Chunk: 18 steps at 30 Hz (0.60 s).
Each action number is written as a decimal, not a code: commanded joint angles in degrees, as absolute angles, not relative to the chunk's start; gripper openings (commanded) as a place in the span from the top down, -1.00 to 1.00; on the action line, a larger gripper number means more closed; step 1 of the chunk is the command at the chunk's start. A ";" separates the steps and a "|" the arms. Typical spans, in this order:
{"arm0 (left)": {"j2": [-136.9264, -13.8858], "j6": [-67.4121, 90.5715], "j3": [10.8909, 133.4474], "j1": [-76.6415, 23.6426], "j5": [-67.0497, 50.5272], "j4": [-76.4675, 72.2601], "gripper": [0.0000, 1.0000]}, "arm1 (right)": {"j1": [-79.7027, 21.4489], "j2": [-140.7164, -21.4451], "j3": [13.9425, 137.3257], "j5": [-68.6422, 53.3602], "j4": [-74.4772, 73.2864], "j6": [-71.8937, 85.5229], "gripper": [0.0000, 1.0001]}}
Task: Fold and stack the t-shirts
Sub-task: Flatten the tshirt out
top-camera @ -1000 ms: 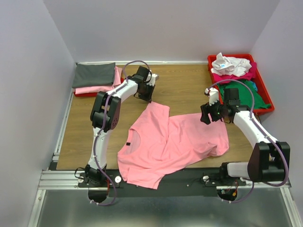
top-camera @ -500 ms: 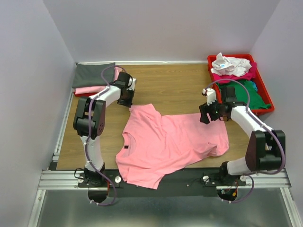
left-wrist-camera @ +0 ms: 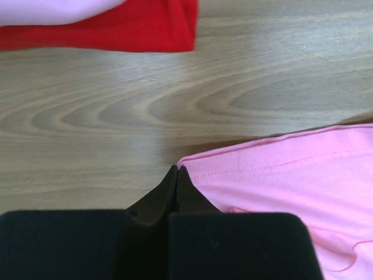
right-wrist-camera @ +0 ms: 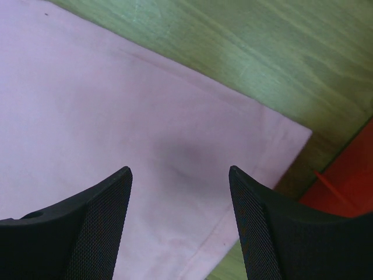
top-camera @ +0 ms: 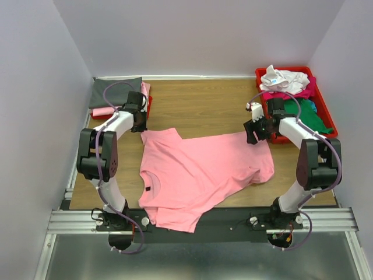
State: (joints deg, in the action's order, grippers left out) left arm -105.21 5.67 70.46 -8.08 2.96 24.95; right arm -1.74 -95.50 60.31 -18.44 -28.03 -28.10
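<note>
A light pink t-shirt (top-camera: 198,169) lies spread on the wooden table, its dark neck tag (top-camera: 148,189) toward the near left. My left gripper (top-camera: 141,127) is shut at the far-left sleeve corner. In the left wrist view its tips (left-wrist-camera: 176,172) meet right at the corner of the pink cloth (left-wrist-camera: 291,175). My right gripper (top-camera: 252,135) hovers open over the shirt's far-right hem corner. The right wrist view shows the pink fabric (right-wrist-camera: 116,105) flat beneath the wide-apart fingers (right-wrist-camera: 105,221).
A red tray (top-camera: 326,119) at the back right holds a white tee (top-camera: 282,79), a magenta one (top-camera: 291,93) and a green one (top-camera: 306,114). At the back left a dark grey folded tee (top-camera: 115,91) lies on a pink one (top-camera: 108,111) on another red tray (left-wrist-camera: 116,29).
My left gripper moved left toward the back-left stack, dragging the sleeve and pulling the shirt flatter. My right gripper shifted slightly toward the back, staying open over the hem.
</note>
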 commanded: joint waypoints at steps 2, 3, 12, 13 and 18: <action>-100.64 5.98 66.46 -5.46 8.35 22.42 1.00 | -1.23 -96.68 63.28 -15.73 -27.77 -28.92 -0.48; -100.20 5.98 65.84 -5.01 8.18 22.24 1.00 | -1.32 -96.94 63.63 -15.65 -27.77 -28.83 -0.48; -97.74 6.15 62.50 -2.73 9.05 21.10 1.00 | -1.23 -106.24 73.99 -11.87 -27.77 -27.60 -0.35; -97.47 6.15 62.14 -2.55 8.70 20.66 1.00 | -1.23 -106.96 74.96 -11.87 -27.77 -27.51 -0.33; -97.91 6.06 61.87 -2.20 8.17 20.57 1.00 | -1.23 -111.88 80.94 -12.92 -27.86 -26.19 -0.19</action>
